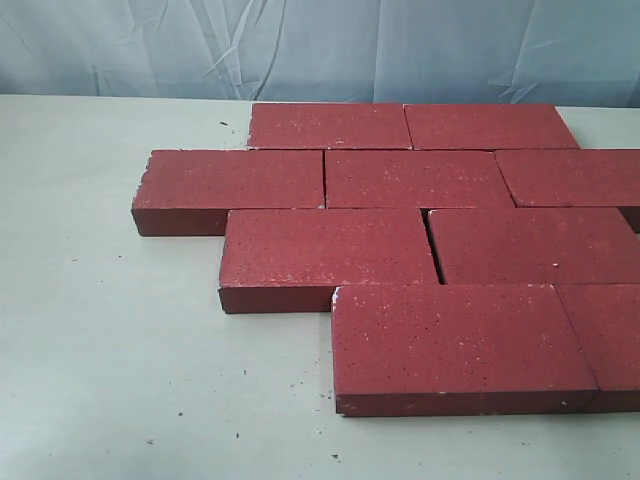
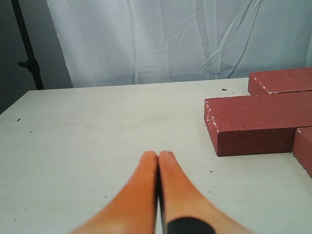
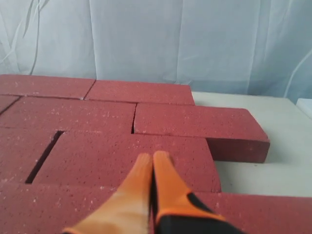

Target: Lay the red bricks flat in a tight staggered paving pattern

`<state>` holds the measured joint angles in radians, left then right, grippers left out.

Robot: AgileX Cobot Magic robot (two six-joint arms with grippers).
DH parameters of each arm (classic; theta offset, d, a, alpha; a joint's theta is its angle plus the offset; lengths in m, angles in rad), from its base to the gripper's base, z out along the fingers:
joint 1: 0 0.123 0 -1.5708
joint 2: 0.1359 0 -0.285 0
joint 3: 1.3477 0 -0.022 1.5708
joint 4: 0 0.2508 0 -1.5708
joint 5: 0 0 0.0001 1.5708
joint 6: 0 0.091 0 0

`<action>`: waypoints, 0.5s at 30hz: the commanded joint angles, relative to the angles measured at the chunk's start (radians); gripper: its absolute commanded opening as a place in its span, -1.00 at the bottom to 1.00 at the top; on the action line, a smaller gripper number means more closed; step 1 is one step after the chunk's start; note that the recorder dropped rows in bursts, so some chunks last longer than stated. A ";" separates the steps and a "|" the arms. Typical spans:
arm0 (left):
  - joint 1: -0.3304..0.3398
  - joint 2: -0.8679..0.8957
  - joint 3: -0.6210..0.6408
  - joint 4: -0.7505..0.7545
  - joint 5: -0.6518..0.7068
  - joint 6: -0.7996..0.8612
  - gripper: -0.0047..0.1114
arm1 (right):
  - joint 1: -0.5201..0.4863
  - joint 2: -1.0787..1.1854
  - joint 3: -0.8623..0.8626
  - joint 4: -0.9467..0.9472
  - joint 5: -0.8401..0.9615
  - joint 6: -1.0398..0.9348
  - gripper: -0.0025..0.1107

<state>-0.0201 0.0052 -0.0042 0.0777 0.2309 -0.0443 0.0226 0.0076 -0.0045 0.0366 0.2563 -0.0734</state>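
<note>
Exterior view: red bricks [image 1: 415, 180] lie flat in four staggered rows on the worktop [image 1: 120, 360]. Left wrist view: my left gripper [image 2: 158, 155], tips together, hangs over bare worktop, the bricks ahead and apart. Right wrist view: my right gripper [image 3: 153, 156], also together, is nearer, directly over bricks lying crosswise to it, an open gap [image 3: 44, 156] beside it.

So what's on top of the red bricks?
No object lies on the red bricks; their tops are bare. The shut right pincer is over them, not touching them. The table beneath them is hidden.
</note>
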 commanded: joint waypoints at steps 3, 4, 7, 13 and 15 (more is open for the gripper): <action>-0.002 -0.005 0.004 -0.008 0.001 0.000 -0.92 | -0.004 -0.008 0.005 -0.016 0.051 0.022 -0.97; -0.002 -0.005 0.004 -0.008 0.001 0.000 -0.92 | -0.004 -0.008 0.005 -0.016 0.051 0.022 -0.97; -0.002 -0.005 0.004 -0.008 0.001 0.000 -0.92 | -0.004 -0.008 0.005 -0.016 0.051 0.022 -0.97; -0.002 -0.005 0.004 -0.008 0.001 0.000 -0.92 | -0.004 -0.008 0.005 -0.016 0.051 0.022 -0.97; -0.002 -0.005 0.004 -0.008 0.001 0.000 -0.92 | -0.004 -0.008 0.005 -0.016 0.051 0.022 -0.97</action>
<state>-0.0201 0.0052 -0.0042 0.0777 0.2309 -0.0443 0.0226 0.0076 -0.0025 0.0282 0.3116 -0.0518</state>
